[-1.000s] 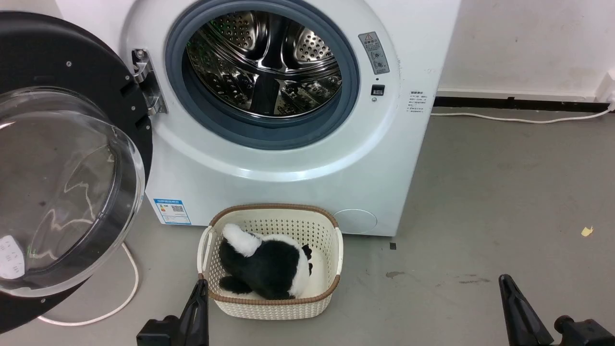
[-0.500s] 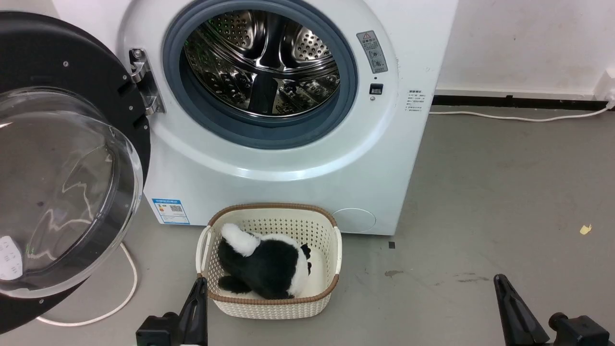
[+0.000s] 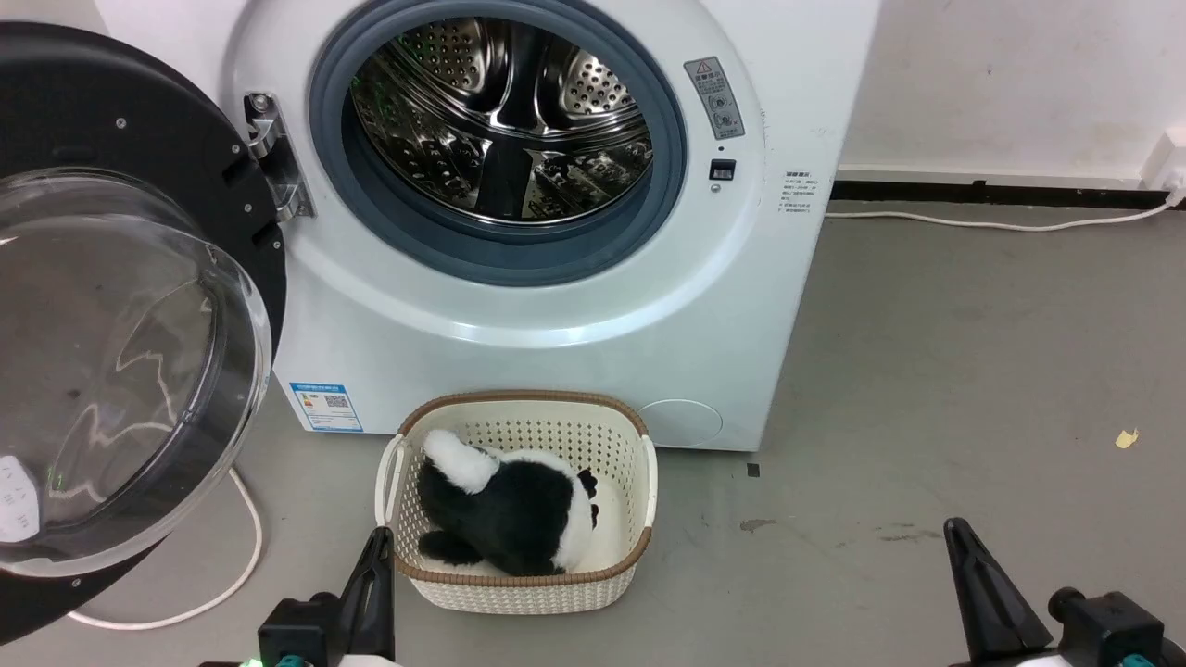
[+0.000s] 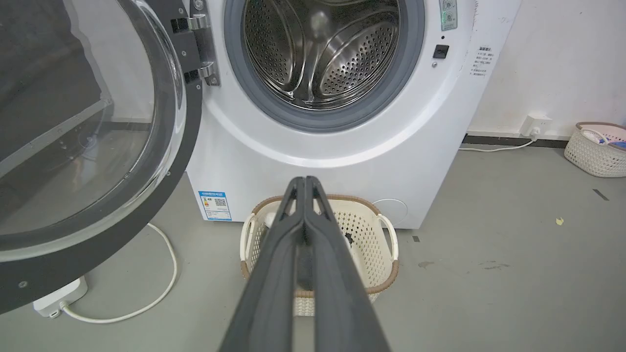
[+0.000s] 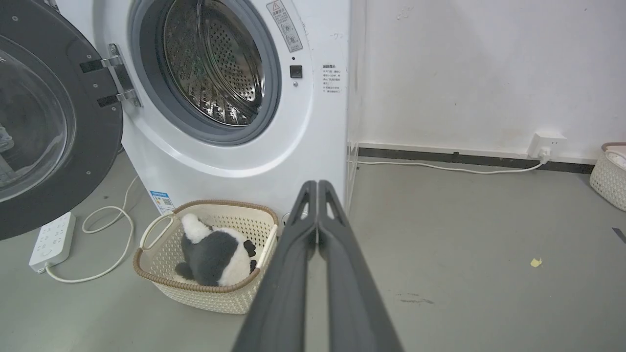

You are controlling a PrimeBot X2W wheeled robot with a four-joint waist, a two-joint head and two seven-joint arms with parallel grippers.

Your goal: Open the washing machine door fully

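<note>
The white washing machine [image 3: 556,315] fills the upper middle of the head view, its steel drum [image 3: 505,111] exposed inside the grey gasket. The washing machine door [image 3: 111,306], a black disc with a bulging clear glass bowl, is swung wide to the left on its hinge [image 3: 269,153]; it also appears as the door [image 4: 83,146] and the door [image 5: 49,122] in the wrist views. My left gripper [image 3: 375,547] is low at the bottom left, shut and empty, fingertips [image 4: 304,182] together. My right gripper [image 3: 956,533] is at the bottom right, shut, fingertips [image 5: 317,186] touching. Both are well clear of the door.
A cream basket [image 3: 519,556] holding a black-and-white plush toy [image 3: 505,509] stands on the grey floor before the machine. A white cable [image 3: 232,574] and power strip [image 5: 51,242] lie under the door. Another pale basket [image 4: 596,149] sits by the right wall.
The whole head view has shifted slightly up and left, so the camera moved. Both grippers show a little higher in it. The door stays swung open.
</note>
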